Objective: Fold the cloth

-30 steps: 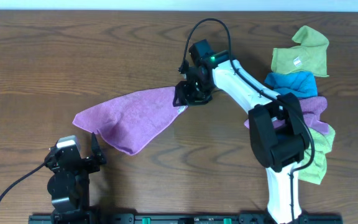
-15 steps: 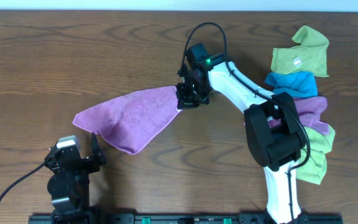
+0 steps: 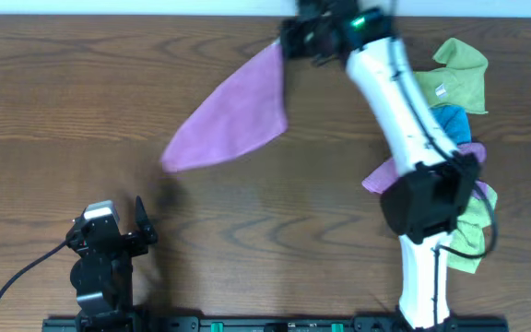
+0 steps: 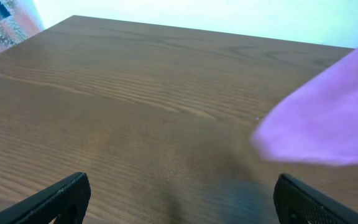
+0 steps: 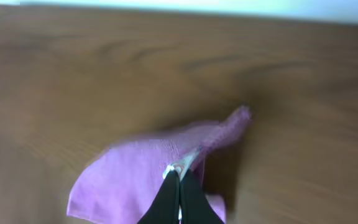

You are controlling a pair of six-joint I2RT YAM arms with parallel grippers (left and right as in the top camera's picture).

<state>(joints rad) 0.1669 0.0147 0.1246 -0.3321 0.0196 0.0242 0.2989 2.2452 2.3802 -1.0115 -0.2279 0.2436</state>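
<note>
Your right gripper [image 3: 295,39] stood at the table's [image 3: 63,92] 12 o'clock edge, its jaws pinched fully together on one corner of the cloth [image 3: 233,115]. The wrist view showed the black fingertips [image 5: 178,190] closed right beside the small white tag [image 5: 186,160]. From that grip the cloth stretched away toward 7 o'clock as a long purple triangle — blurred, and apparently lifted off the wood, with a faint shadow [image 3: 166,194] under its far tip. Your left gripper [image 4: 182,186] sat low at 7 o'clock, jaws spread wide and holding nothing. At 3 o'clock lay a pile — a lime-green cloth [image 3: 450,78], a blue cloth [image 3: 452,120] and a bunched purple cloth [image 3: 470,155] partly behind your right arm.
</note>
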